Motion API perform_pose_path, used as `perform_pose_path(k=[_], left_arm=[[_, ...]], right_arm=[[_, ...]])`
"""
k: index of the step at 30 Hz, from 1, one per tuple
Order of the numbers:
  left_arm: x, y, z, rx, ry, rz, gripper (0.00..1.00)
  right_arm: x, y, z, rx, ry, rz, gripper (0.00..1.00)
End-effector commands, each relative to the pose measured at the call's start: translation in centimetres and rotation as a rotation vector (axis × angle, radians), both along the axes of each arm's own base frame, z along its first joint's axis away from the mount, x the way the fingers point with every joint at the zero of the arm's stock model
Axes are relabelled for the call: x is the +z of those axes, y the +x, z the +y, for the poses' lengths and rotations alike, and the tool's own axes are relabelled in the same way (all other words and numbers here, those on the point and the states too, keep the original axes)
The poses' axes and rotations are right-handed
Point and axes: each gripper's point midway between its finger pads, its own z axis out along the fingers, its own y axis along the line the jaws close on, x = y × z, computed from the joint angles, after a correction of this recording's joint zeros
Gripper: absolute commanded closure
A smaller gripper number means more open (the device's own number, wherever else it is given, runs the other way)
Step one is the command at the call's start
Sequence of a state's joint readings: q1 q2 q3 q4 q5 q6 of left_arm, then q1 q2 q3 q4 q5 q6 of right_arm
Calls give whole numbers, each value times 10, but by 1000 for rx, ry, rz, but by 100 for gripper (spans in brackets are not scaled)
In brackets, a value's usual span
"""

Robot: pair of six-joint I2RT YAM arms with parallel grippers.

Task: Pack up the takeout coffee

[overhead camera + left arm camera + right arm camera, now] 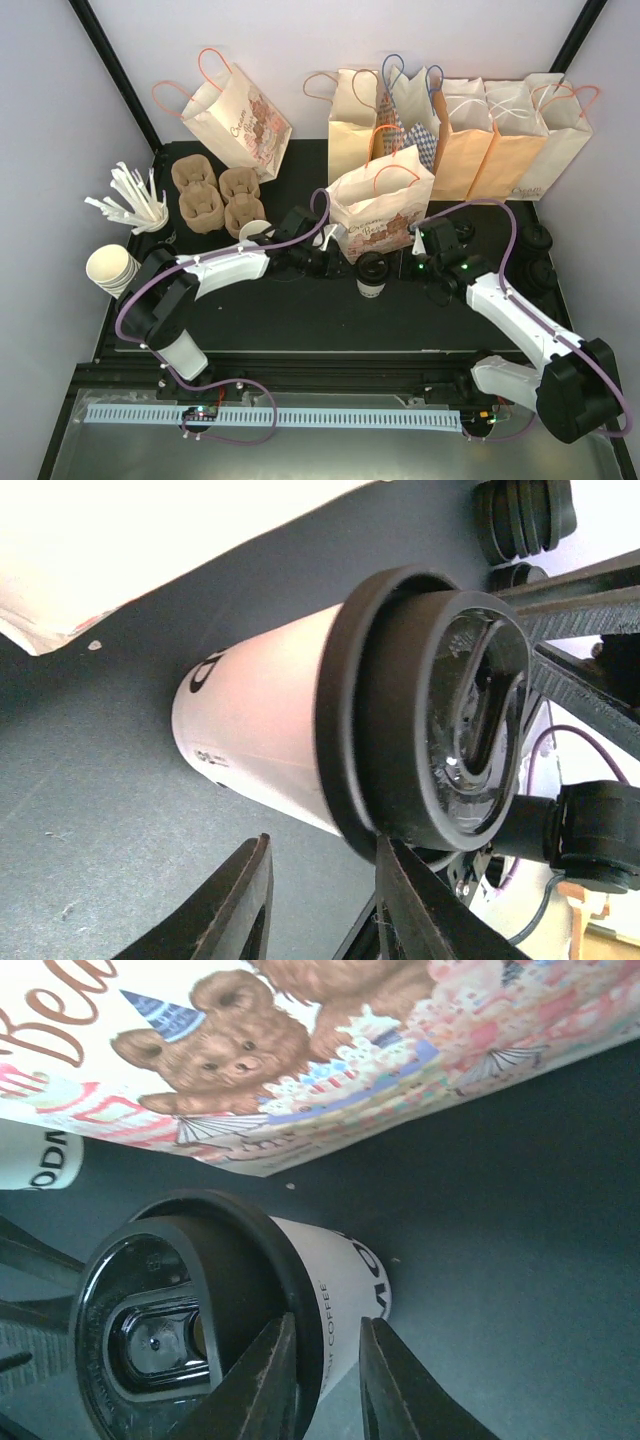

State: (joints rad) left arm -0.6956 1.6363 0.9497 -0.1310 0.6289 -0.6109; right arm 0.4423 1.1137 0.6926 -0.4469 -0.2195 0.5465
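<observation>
The takeout coffee [372, 272], a white paper cup with a black lid, stands on the black table just in front of the bear-print paper bag [380, 205]. My left gripper [338, 263] is at its left and my right gripper [418, 262] at its right. In the left wrist view the coffee [260, 730] lies across the middle; the left gripper [320, 885] is open, one fingertip [400, 865] touching the lid's rim. In the right wrist view the right gripper [328, 1360] is narrowly open beside the coffee [345, 1280], one finger [270, 1375] lying over the lid's edge.
A row of paper bags [480, 130] lines the back, with another bag [235, 110] at back left. Cardboard cup carriers [210, 195], a cup of straws [135, 205] and stacked lidless cups [112, 268] stand at left. Loose black lids [540, 255] lie at right. A white cup [255, 232] stands by the left arm.
</observation>
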Motion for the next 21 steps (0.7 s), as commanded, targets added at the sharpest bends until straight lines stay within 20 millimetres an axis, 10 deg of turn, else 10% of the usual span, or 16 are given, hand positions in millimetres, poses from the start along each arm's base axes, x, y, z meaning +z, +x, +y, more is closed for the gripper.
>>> perform_pose_path(k=[1, 10, 21], left_arm=[[11, 6, 2, 14, 23, -30, 67], [40, -5, 25, 34, 58, -127, 60], [78, -17, 72, 124, 102, -327, 52]], right_arm=[[-1, -7, -14, -4, -106, 37, 78], [27, -10, -36, -4, -239, -11, 65], [56, -19, 12, 137, -208, -77, 1]])
